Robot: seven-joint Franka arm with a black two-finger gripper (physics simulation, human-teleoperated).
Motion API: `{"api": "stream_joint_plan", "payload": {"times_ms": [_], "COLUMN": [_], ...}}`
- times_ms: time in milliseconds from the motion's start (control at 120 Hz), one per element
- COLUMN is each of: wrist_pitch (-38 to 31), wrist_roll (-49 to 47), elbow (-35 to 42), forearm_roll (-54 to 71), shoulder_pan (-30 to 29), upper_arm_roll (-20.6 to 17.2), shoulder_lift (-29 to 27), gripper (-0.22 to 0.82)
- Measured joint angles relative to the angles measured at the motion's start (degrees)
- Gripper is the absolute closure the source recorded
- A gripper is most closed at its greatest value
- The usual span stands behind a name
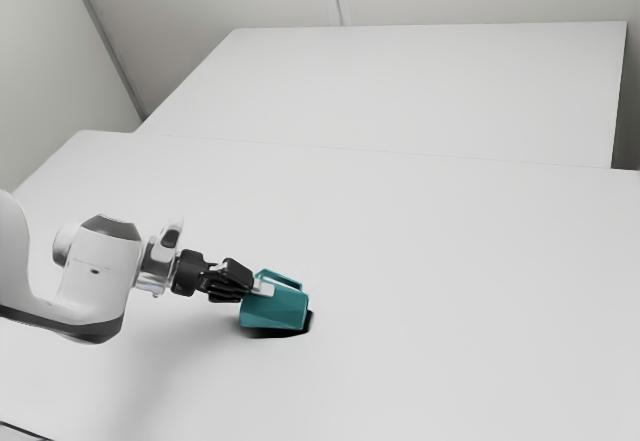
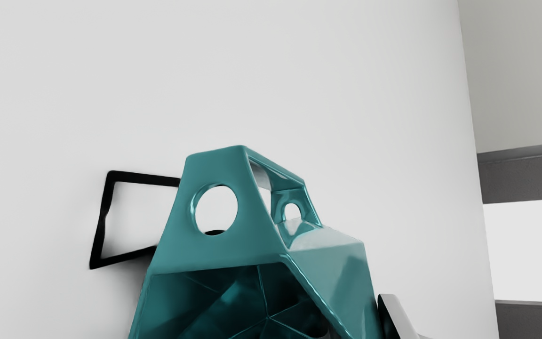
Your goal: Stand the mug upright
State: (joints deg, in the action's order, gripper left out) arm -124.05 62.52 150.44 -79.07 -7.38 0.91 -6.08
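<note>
In the exterior view my gripper [image 1: 259, 288] reaches from the left to the teal mug [image 1: 274, 311]. The mug lies on its side with its handle [image 1: 281, 279] uppermost; I cannot tell whether it touches the table. In the wrist view the open mouth of the mug [image 2: 224, 256] faces my hand, and the handle rises above the body. My gripper [image 2: 353, 331] is shut on the mug's side wall, with a grey fingertip [image 2: 397, 318] against the outside and part of the other dimly visible within the mouth.
The broad white table [image 1: 430, 291] surrounds the mug. Beyond it, another white surface [image 1: 400, 81] extends toward the pale wall. A dark shadow of the handle falls on the table beside the mug.
</note>
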Motion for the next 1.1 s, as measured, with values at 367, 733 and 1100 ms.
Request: {"api": "stream_joint_plan", "payload": {"times_ms": [367, 733, 1100], "wrist_pitch": [-1.74, -1.02, -3.45], "wrist_roll": [-1.13, -15.33, -32.68], "elbow": [-4.21, -28.55, -32.99], "forearm_roll": [2.41, 58.55, 77.76], "shoulder_pan": [0.43, 0.48, 1.96], "upper_arm_roll": [-3.16, -2.90, -0.61], "shoulder_lift": [-1.07, 5.61, 13.36], "gripper": [0.77, 0.78, 0.78]}}
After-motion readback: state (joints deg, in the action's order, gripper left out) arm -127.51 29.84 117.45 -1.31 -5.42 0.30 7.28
